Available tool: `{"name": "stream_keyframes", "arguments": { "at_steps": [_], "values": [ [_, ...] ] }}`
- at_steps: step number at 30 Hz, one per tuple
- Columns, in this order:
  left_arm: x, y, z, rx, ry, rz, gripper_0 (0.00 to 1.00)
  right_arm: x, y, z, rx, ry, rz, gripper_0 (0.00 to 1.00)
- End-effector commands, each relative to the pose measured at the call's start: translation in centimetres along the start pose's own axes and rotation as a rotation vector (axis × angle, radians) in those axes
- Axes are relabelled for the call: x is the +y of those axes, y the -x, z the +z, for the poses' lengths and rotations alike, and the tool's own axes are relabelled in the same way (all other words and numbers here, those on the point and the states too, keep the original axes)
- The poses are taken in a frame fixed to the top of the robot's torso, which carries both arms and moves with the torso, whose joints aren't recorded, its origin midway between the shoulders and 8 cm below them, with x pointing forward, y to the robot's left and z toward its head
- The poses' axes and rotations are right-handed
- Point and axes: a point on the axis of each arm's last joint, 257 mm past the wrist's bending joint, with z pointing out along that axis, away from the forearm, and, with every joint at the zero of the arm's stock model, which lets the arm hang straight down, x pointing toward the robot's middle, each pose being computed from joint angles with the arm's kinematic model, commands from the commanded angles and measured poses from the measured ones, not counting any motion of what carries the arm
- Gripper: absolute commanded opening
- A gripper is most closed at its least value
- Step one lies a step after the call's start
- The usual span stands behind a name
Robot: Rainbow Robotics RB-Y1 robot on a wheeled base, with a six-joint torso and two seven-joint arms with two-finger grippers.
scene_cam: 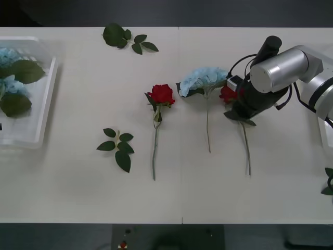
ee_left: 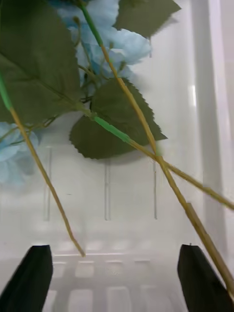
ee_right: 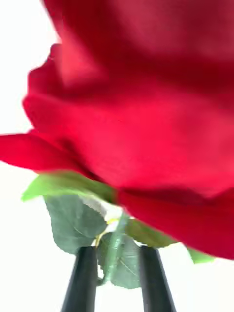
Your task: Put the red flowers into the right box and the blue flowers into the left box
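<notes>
My right gripper (scene_cam: pixel 232 111) is down at a red flower (scene_cam: pixel 227 94) lying on the table's right part. In the right wrist view its black fingers (ee_right: pixel 80 280) stand close on either side of the green stem (ee_right: pixel 116 243) just under the bloom (ee_right: pixel 141 112), with small gaps still showing. A second red flower (scene_cam: pixel 162 94) lies mid-table, and a blue flower (scene_cam: pixel 204 79) lies between the two. The left box (scene_cam: pixel 47 99) holds blue flowers (scene_cam: pixel 8 54). My left gripper (ee_left: pixel 114 282) hangs open over the stems and ribbed floor (ee_left: pixel 136 204). A sliver of the right box (scene_cam: pixel 328 140) shows at the right edge.
Bare leaf sprigs lie at the table's back (scene_cam: pixel 125 39) and front left of centre (scene_cam: pixel 117 148). Another leaf (scene_cam: pixel 328 187) pokes in at the right edge. The rose stems run toward the table's front edge.
</notes>
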Motion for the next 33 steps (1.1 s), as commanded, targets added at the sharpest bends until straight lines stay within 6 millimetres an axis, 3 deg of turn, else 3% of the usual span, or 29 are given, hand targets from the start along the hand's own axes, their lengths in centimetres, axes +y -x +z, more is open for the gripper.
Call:
{"name": "stream_keyframes", "arguments": {
  "at_steps": [1,7,12,18,21,26,27,33],
  "values": [
    [-0.4,4.4,-3.8,0.015,-0.06,0.065,1.0,0.9,1.8,-0.3,-0.037,0.007,-0.043,0.0],
    [-2.4,5.9,-6.8,0.092,-0.155,0.099,1.0,0.7,2.0,-0.3,-0.046,0.007,-0.04,0.0],
    [-4.9,7.9,-9.2,0.123,-0.242,0.146,1.0,-1.4,2.5,-2.2,-0.074,0.02,0.018,0.0],
    [-10.0,12.0,-11.7,0.101,-0.383,0.229,1.0,-8.8,2.6,-8.5,-0.117,-0.019,0.112,0.0],
    [-13.4,13.2,-11.5,0.097,-0.457,0.282,1.0,-13.0,2.3,-12.0,-0.143,-0.074,0.144,0.0],
    [-19.9,14.2,-9.0,0.047,-0.595,0.298,1.0,-19.6,0.0,-16.4,-0.149,-0.193,0.189,0.0],
    [-22.1,14.4,-7.9,0.016,-0.639,0.289,1.0,-21.7,-1.2,-17.5,-0.144,-0.236,0.203,0.0],
    [-29.4,13.8,-4.3,-0.078,-0.769,0.298,1.0,-29.2,-6.1,-20.7,-0.1,-0.415,0.251,0.0]
  ]
}}
